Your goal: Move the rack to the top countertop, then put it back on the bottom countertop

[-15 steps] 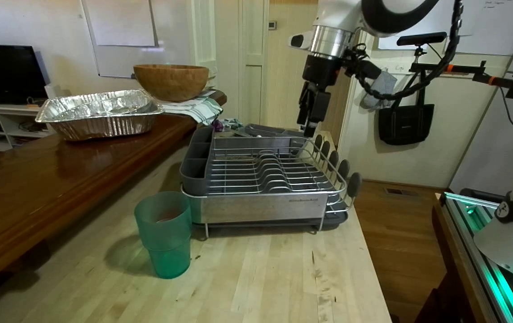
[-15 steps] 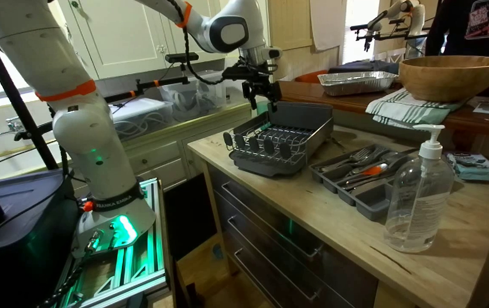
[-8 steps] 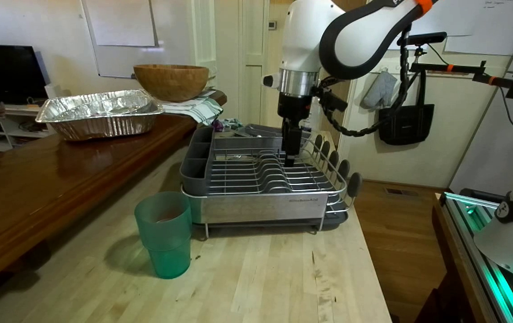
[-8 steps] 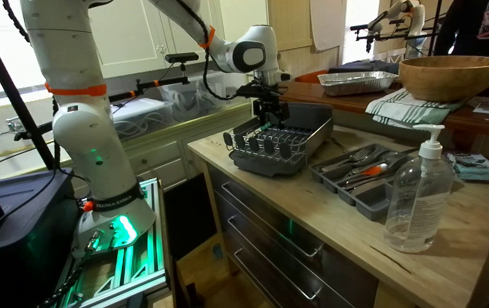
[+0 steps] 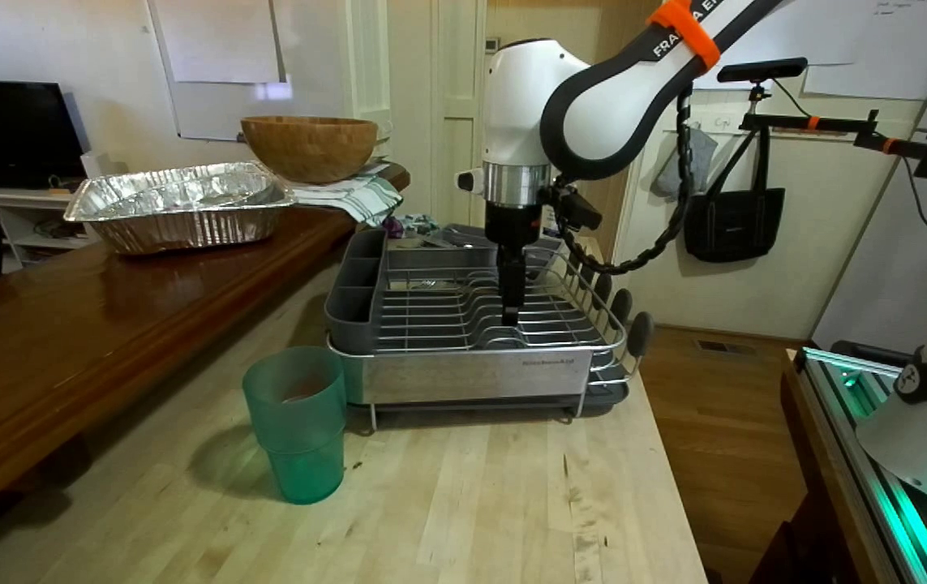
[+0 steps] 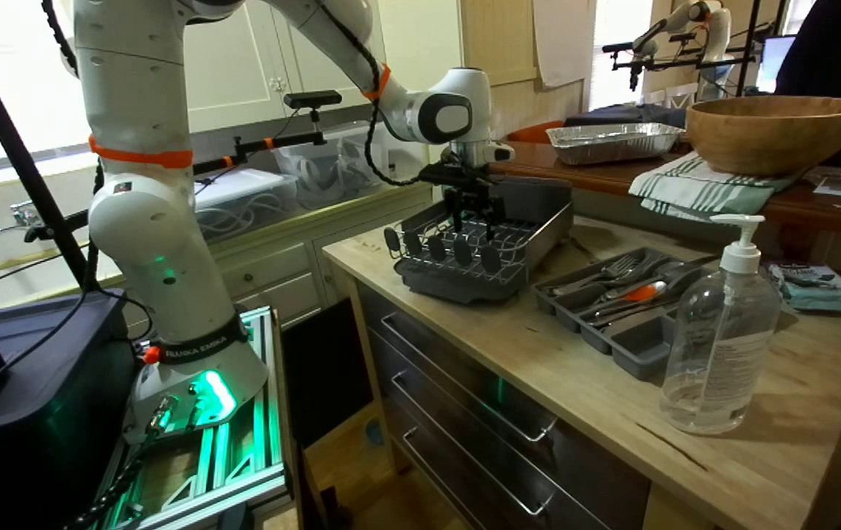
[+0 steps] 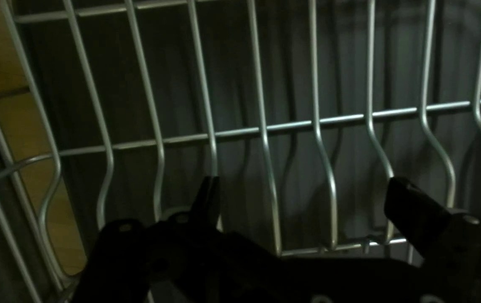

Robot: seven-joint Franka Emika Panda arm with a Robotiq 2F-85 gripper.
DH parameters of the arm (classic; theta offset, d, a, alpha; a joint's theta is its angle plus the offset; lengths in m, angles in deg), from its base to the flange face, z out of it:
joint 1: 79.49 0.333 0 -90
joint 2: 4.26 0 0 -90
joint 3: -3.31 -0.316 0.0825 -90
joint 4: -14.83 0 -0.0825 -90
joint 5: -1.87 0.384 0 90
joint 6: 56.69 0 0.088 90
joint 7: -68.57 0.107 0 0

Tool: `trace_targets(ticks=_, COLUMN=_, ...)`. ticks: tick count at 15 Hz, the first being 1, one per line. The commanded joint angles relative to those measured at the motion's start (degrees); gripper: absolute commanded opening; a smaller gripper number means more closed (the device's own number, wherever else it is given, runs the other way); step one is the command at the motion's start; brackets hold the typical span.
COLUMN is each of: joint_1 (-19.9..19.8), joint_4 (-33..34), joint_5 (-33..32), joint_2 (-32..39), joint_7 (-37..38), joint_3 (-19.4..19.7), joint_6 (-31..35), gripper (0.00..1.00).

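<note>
The rack, silver wire in a dark grey tray, stands on the pale bottom countertop (image 5: 447, 495) in both exterior views (image 5: 471, 377) (image 6: 554, 234). Its wires (image 7: 314, 63) fill the wrist view. The dark brown top countertop (image 5: 139, 300) runs higher alongside it; it also shows in an exterior view (image 6: 523, 163). My gripper (image 5: 510, 318) points straight down over the middle of the rack, fingertips low at its wire ridges; it also shows in an exterior view (image 6: 474, 228). In the wrist view the gripper (image 7: 301, 183) is open, with several wires between and beneath its fingertips. Whether they touch I cannot tell.
A green cup (image 5: 301, 438) stands close beside the rack. A grey cutlery tray (image 6: 597, 335) and a pump bottle (image 6: 718, 368) stand on the bottom countertop. A foil pan (image 5: 179, 215), a wooden bowl (image 5: 309, 150) and a striped towel (image 6: 714, 188) are on the top countertop.
My gripper has swung upright and moved down into the rack's middle, leftward in an exterior view. The rack has not moved.
</note>
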Motion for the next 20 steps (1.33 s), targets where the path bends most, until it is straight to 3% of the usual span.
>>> trace_targets(ticks=1, joint_1=-1.75, joint_4=1.63, joint_5=2.12, joint_2=2.39, joint_7=-3.05, joint_3=-2.08, joint_6=2.76, gripper=0.95)
trace_targets(ticks=5, joint_1=-2.97, joint_4=2.04, joint_5=4.16, joint_2=1.73, joint_7=-5.51, joint_3=-3.03, joint_6=1.95, gripper=0.99)
trace_targets(ticks=6, joint_1=-3.29, joint_4=2.13, joint_5=4.75, joint_2=1.58, joint_7=-6.12, joint_3=-3.17, joint_6=1.73, gripper=0.95)
trace_targets(ticks=8, joint_1=-3.71, joint_4=2.48, joint_5=6.09, joint_2=1.87, joint_7=-7.26, joint_3=-3.56, joint_6=1.80, gripper=0.71)
trace_targets(ticks=11, joint_1=-3.97, joint_4=2.57, joint_5=6.78, joint_2=2.24, joint_7=-8.37, joint_3=-3.91, joint_6=1.91, gripper=0.47)
trace_targets(ticks=15, joint_1=-4.49, joint_4=2.48, joint_5=6.73, joint_2=2.51, joint_7=-9.27, joint_3=-4.03, joint_6=2.10, gripper=0.38)
trace_targets(ticks=16, joint_1=-4.47, joint_4=2.46, joint_5=6.57, joint_2=2.56, joint_7=-9.29, joint_3=-4.07, joint_6=2.04, gripper=0.45)
trace_targets(ticks=17, joint_1=-4.42, joint_4=2.41, joint_5=6.15, joint_2=2.56, joint_7=-9.04, joint_3=-3.96, joint_6=1.96, gripper=0.47)
trace_targets(ticks=18, joint_1=-4.45, joint_4=2.46, joint_5=6.11, joint_2=2.77, joint_7=-9.09, joint_3=-3.96, joint_6=1.80, gripper=0.63)
trace_targets(ticks=19, joint_1=-4.43, joint_4=2.48, joint_5=6.00, joint_2=2.87, joint_7=-9.03, joint_3=-3.97, joint_6=1.59, gripper=0.72)
trace_targets(ticks=20, joint_1=-4.31, joint_4=2.51, joint_5=5.49, joint_2=3.03, joint_7=-8.69, joint_3=-3.83, joint_6=1.38, gripper=0.73)
